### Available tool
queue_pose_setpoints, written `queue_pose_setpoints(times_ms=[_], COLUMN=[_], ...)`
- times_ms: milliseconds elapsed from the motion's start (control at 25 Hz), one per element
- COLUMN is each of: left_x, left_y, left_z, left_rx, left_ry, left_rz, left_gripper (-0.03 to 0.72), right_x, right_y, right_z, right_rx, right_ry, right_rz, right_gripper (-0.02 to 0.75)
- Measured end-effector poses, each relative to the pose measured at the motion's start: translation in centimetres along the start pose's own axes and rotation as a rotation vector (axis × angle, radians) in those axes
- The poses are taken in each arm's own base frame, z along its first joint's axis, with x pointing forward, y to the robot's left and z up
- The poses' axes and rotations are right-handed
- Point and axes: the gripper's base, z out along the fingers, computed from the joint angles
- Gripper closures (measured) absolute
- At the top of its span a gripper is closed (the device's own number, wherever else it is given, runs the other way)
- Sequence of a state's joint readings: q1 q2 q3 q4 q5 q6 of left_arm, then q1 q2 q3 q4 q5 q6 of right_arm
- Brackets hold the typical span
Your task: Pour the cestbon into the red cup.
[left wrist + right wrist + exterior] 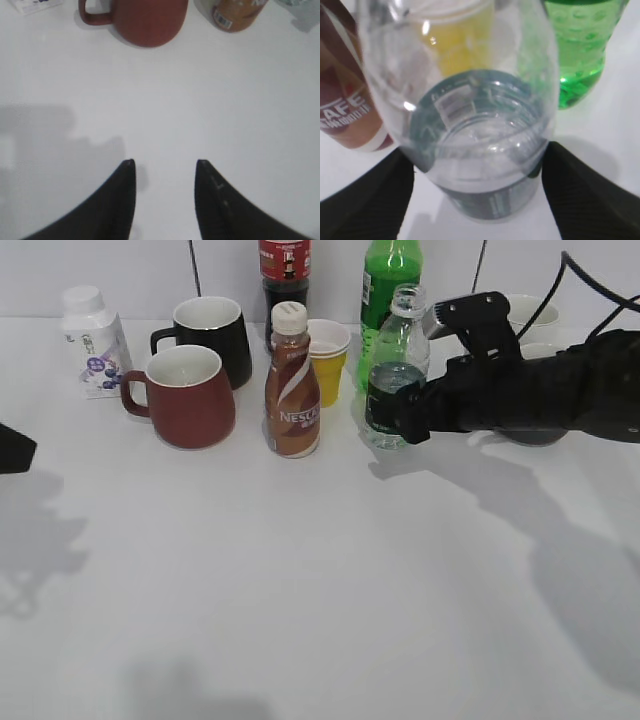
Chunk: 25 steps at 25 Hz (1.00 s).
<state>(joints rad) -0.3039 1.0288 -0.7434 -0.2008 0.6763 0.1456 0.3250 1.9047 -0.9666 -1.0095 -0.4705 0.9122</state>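
The cestbon [397, 370], a clear capless bottle with a dark green label, stands upright on the white table right of centre. My right gripper [405, 416] reaches in from the right, and its jaws press both sides of the label. In the right wrist view the cestbon [480, 125] fills the space between the two black jaws [477, 150]. The red cup [190, 400] stands at the left, handle to the left; its lower part shows in the left wrist view [147, 22]. My left gripper [165, 162] is open and empty over bare table, well short of the cup.
A brown Nescafe bottle [292, 390] stands between the cup and the cestbon. Behind are a black mug [215, 335], a yellow cup [328, 360], a green soda bottle [388, 280], a cola bottle [284, 270] and a white bottle [92, 340] at far left.
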Motion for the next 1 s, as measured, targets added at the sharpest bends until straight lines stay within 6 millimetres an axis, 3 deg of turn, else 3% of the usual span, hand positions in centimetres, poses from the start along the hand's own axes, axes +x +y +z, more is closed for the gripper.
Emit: queue_pose_setpoints(times_ms=[280, 640, 1000], left_x=[0.8, 2.7, 5.9], left_y=[-0.2, 0.1, -0.2], left_z=[-2.3, -4.0, -7.9], left_rx=[-0.005, -0.054, -0.073], left_ry=[-0.018, 0.113, 0.15], left_rz=[0.029, 0.077, 0.097], left_gripper=[0.388, 0.388, 0.388], right_x=[0.0, -2.0, -1.4], right_y=[-0.1, 1.4, 3.5], right_z=[-0.4, -3.8, -6.9], right_rx=[0.029, -0.003, -0.091], right_ry=[0.045, 0.12, 0.174], right_rz=[-0.013, -0.084, 0.0], right_gripper=[0.115, 0.119, 0.142])
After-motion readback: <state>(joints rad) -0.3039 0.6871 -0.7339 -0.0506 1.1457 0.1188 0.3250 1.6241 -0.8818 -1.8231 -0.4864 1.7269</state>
